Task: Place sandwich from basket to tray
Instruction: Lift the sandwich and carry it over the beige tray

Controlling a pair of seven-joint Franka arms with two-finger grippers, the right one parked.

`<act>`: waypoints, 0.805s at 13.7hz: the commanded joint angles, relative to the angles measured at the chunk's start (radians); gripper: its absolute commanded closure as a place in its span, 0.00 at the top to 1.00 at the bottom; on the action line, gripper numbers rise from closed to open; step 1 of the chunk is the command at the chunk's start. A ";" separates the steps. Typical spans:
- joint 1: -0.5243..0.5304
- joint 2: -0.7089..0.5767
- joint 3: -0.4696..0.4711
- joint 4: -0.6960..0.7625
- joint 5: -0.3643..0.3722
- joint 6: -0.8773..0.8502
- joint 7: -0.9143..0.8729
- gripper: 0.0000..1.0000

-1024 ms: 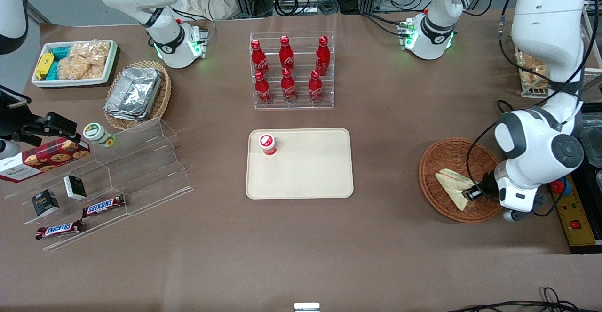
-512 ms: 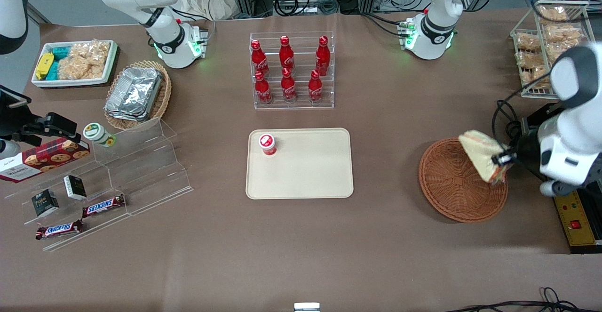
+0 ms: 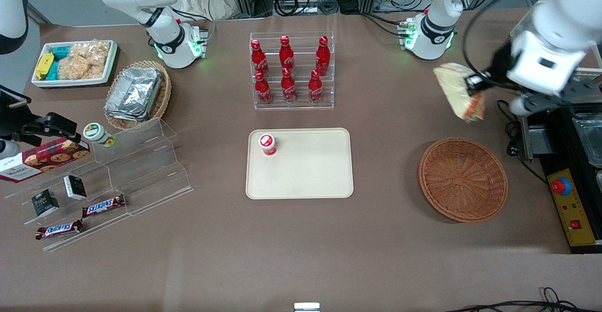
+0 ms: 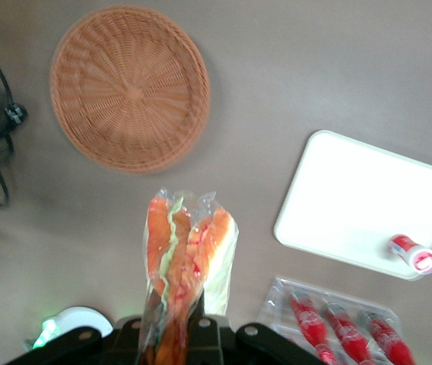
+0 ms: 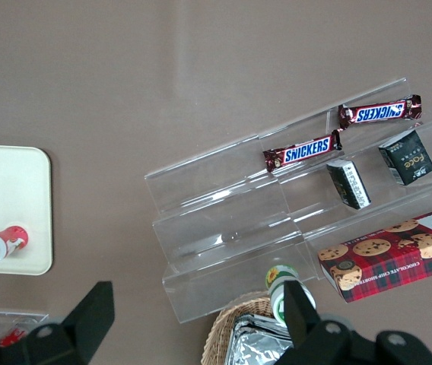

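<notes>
the claw (image 3: 474, 85) is clamped on the sandwich (image 3: 458, 91), which hangs high in the air, clear of the basket (image 3: 463, 179) and farther from the front camera than it. in the wrist view the wrapped wedge (image 4: 185, 266) is pinched near one end, with its orange and green filling edge showing and its free end sticking out from the claw.

the step in hand looks like the carry to the tray (image 3: 301, 180), which lies on the counter (image 3: 376, 255) well apart from the sandwich, toward the parked arm's end. doing it well probably means a smooth sideways move at this height, since the free end could swing or slip in its film. a small red-capped bottle (image 3: 267, 144) stands in one corner of the tray, so i would aim for the bare middle and lower the sandwich until it rests flat before letting go. the rack of red bottles (image 3: 291, 72) stands near the path and wants a clear margin.
</notes>
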 commanded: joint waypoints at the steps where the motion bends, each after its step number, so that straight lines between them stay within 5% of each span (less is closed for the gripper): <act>1: 0.003 0.044 -0.190 0.020 0.071 0.009 -0.224 0.00; 4: -0.022 0.176 -0.316 0.009 0.140 0.183 -0.451 0.00; 11: -0.145 0.516 -0.324 -0.001 0.343 0.444 -0.626 0.00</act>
